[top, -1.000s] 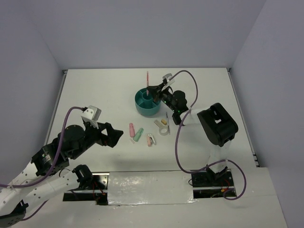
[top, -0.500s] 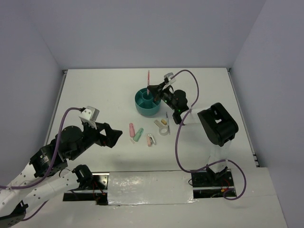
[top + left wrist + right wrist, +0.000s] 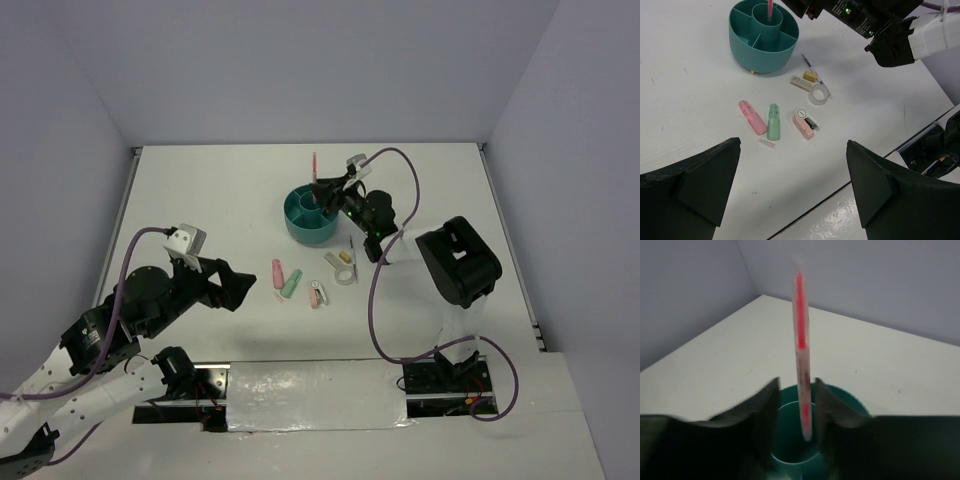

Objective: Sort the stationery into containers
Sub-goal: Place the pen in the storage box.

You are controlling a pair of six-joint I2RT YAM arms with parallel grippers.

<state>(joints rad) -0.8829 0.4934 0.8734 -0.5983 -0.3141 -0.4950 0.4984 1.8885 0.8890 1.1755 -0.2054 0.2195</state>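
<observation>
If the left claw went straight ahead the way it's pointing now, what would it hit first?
The left claw would likely hit the right claw or its arm first; depth is unclear.

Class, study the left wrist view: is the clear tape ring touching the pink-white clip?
Apart. The left wrist view shows a strip of table between the clear tape ring and the pink-white clip.
</observation>
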